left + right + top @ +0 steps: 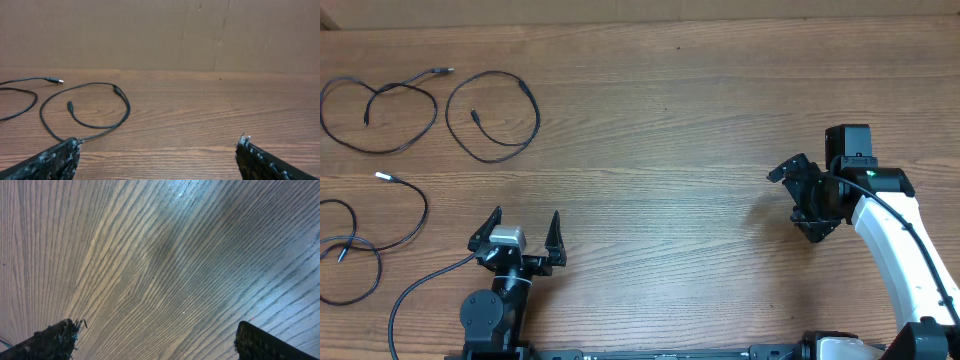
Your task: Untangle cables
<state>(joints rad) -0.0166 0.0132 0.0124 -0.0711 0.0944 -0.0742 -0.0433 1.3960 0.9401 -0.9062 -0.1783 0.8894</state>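
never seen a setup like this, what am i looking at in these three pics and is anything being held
These are two robot arms at a wooden table, each ending in a two-finger gripper. The overhead view looks straight down. The other two views come from a camera on each wrist, so the dark shapes in their lower corners are that arm's own fingers. The left gripper and the right gripper are both open and hold nothing. On the table's left side lie three thin black cables, none crossing another: the plug-ended cable, the ring-shaped cable and the silver-tipped cable.
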